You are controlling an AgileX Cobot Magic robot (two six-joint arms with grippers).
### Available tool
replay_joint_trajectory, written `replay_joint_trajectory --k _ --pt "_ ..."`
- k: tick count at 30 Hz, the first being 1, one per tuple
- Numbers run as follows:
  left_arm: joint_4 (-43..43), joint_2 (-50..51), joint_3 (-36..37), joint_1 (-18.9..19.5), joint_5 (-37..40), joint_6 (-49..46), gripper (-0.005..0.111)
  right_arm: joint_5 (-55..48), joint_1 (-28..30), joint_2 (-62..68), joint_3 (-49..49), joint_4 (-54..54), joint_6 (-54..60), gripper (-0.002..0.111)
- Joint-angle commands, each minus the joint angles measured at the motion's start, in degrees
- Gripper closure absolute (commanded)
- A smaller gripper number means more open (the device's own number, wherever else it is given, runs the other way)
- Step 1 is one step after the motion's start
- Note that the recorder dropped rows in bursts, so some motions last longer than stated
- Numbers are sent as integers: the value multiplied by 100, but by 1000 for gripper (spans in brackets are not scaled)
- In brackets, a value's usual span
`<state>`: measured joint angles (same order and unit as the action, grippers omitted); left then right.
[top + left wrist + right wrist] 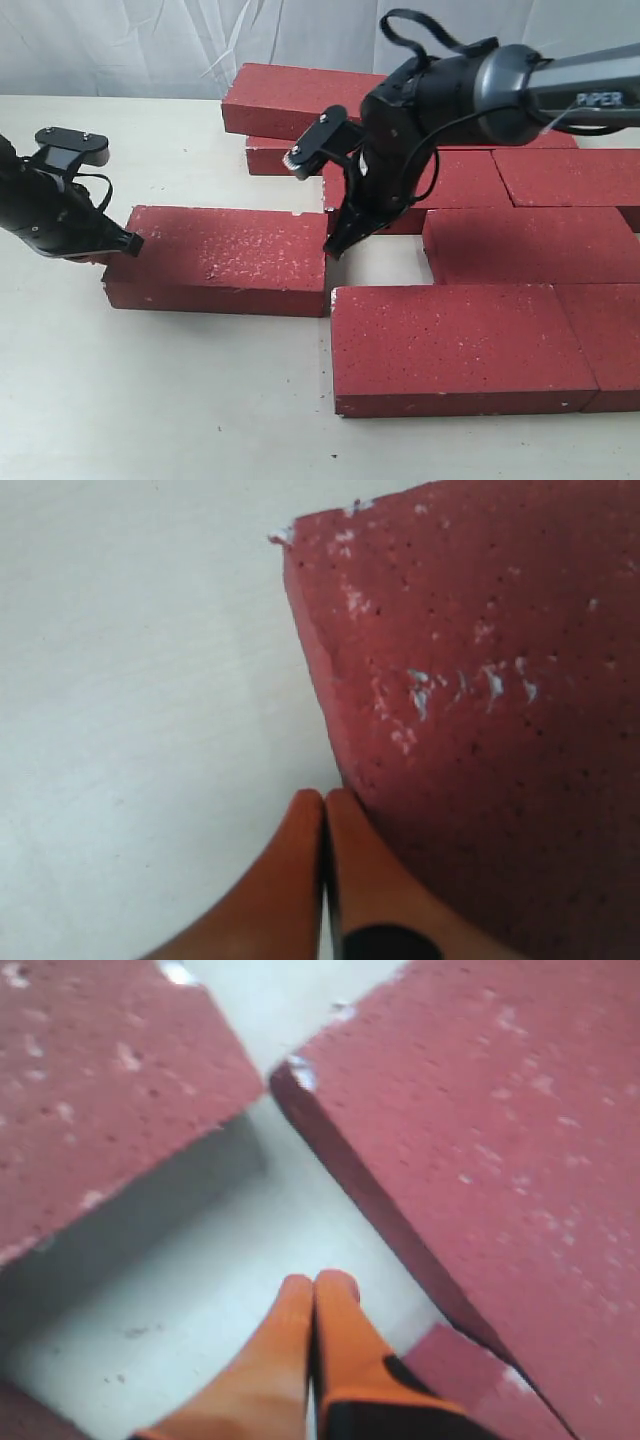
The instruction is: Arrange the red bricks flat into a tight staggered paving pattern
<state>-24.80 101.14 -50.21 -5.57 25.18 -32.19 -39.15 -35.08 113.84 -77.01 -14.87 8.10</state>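
Note:
One loose red brick (220,258) lies flat at centre left, apart from the others. My left gripper (130,242) is shut, its tips against that brick's left end; in the left wrist view the shut gripper (324,800) touches the side of the brick (480,680). My right gripper (335,245) is shut and empty, pointing down into the gap between the loose brick and the laid bricks. In the right wrist view it (318,1285) hangs over bare table between two bricks (100,1080) (500,1140). Laid bricks include a front one (450,345) and one behind it (530,245).
More red bricks lie at the back right (570,175). Another brick (300,100) rests on top of a lower one (275,155) at the back centre. The pale table (150,400) shows bare at the front left. A white curtain hangs behind.

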Motion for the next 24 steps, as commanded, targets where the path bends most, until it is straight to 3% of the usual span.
replay_joint_trajectory --k 1,5,12,24 --pt "96 -40 -45 -3 -314 -5 107 90 514 -457 393 -2 0 109" --pt "75 -40 -45 121 -727 73 107 362 707 -519 505 643 591 109" --pt "-29 339 -57 301 -776 156 107 501 661 -326 505 2473 2611 109" --pt "-169 349 -191 -194 -336 52 107 688 661 -69 505 2407 2626 109"
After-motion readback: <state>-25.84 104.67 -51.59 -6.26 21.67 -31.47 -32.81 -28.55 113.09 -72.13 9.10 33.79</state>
